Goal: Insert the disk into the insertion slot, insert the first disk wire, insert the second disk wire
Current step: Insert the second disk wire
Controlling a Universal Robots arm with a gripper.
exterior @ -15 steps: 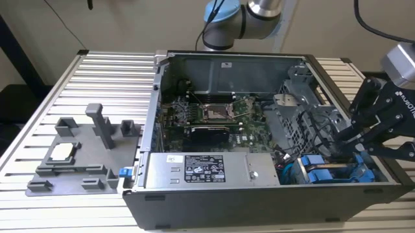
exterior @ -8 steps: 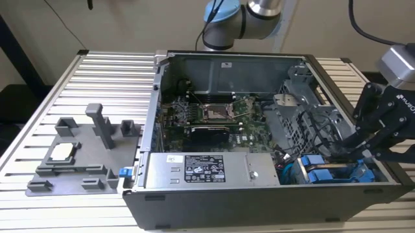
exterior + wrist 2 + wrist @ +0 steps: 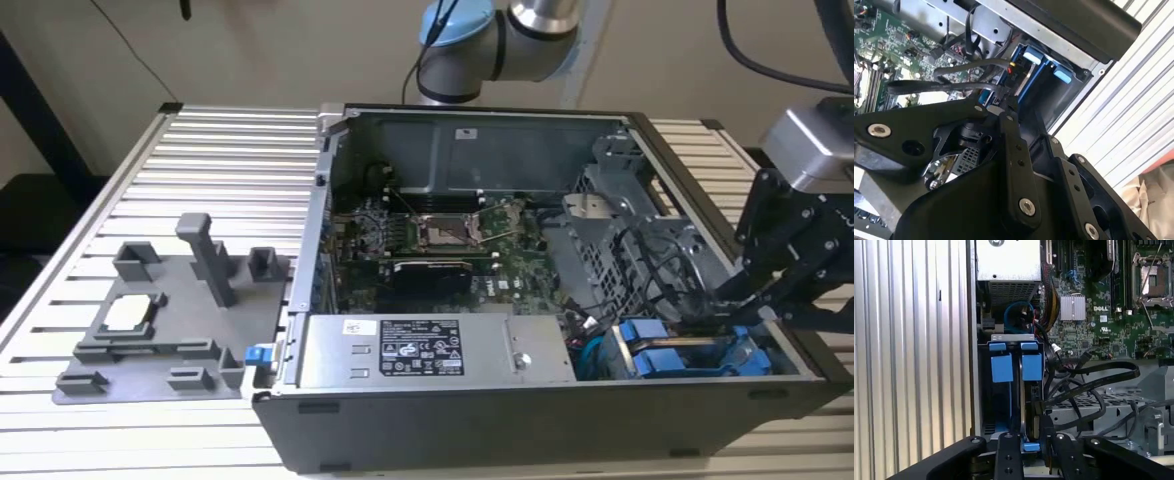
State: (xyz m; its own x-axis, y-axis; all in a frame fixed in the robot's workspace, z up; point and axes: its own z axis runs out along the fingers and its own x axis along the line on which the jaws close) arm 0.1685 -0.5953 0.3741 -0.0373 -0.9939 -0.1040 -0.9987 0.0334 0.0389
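The disk (image 3: 1030, 405) sits upright in the insertion slot (image 3: 1013, 340) at the corner of the computer case (image 3: 534, 440), its blue frame beside an empty blue-tabbed bay (image 3: 1002, 367) — the two stand side by side with their blue tabs level in the first wrist view.

Going from the exterior view's left to its right: a grey plastic fixture (image 3: 154, 320) with upright posts lies on the slatted metal worktop (image 3: 200, 160), apart from the case. Next comes the open case, with the silver power supply (image 3: 414, 350) along its near edge and the green motherboard (image 3: 441, 235) behind it. Then the blue drive frames (image 3: 661, 355) show in the near corner, and black cables (image 3: 654, 275) loop over the grey metal cage (image 3: 607, 240) just behind them. My gripper (image 3: 747, 310) hangs at that corner, reaching down into the case right over the blue frames.

In the first wrist view my gripper's fingers (image 3: 1046, 427) are drawn close together at the end of the disk, next to a small blue clip (image 3: 1031, 446) — whether they actually clamp something I cannot tell. In the second wrist view the black cables (image 3: 969, 65) run past a fingertip (image 3: 1004, 107) towards the disk's back end.
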